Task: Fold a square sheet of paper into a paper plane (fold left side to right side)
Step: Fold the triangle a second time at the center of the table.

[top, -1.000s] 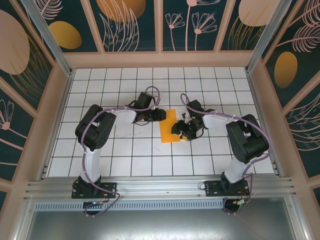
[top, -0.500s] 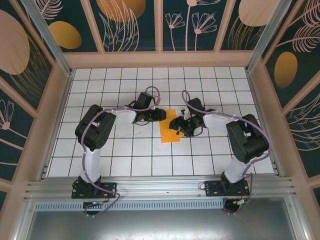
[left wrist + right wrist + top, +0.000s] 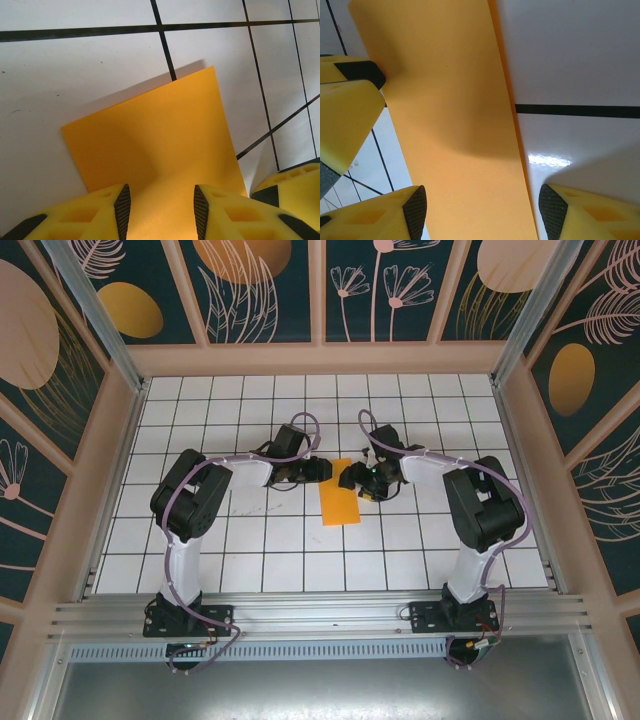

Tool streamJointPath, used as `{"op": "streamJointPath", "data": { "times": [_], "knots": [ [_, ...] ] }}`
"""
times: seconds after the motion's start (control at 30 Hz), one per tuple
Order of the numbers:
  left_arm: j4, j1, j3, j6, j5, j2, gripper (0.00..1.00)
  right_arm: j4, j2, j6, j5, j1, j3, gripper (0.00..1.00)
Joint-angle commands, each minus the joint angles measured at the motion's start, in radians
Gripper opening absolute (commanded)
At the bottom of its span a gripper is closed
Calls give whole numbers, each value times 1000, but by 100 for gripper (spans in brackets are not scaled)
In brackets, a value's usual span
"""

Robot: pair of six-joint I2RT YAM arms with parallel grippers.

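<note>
The square sheet of paper (image 3: 338,498) lies on the white tiles as a narrow bright orange strip, about one tile wide and two long. Two layers show along its right edge (image 3: 506,95). My left gripper (image 3: 318,470) sits low at the strip's far left corner. Its fingers stand apart, with the paper (image 3: 155,135) flat beneath the gap (image 3: 161,200). My right gripper (image 3: 352,480) is at the far right edge, open wide (image 3: 482,205) astride the paper's edge (image 3: 450,100). A left fingertip (image 3: 347,117) shows there at the paper's other side.
The tiled table (image 3: 250,540) is boxed in by wooden posts and patterned walls on three sides. An aluminium rail (image 3: 320,615) runs along the near edge between the two arm bases. Both arms reach inward and meet over the table's middle.
My right gripper has travelled from the strip's near right corner up along the right edge to its far end, and its jaws have widened. The left gripper and the paper have stayed put.
</note>
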Motion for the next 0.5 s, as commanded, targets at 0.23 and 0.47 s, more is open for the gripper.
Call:
{"op": "streamJointPath", "data": {
  "times": [0.23, 0.47],
  "knots": [
    [15, -10, -14, 5, 13, 15, 40, -18, 35, -7, -52, 24, 38, 65],
    [18, -10, -13, 4, 15, 19, 40, -10, 11, 9, -84, 37, 44, 64]
  ]
}}
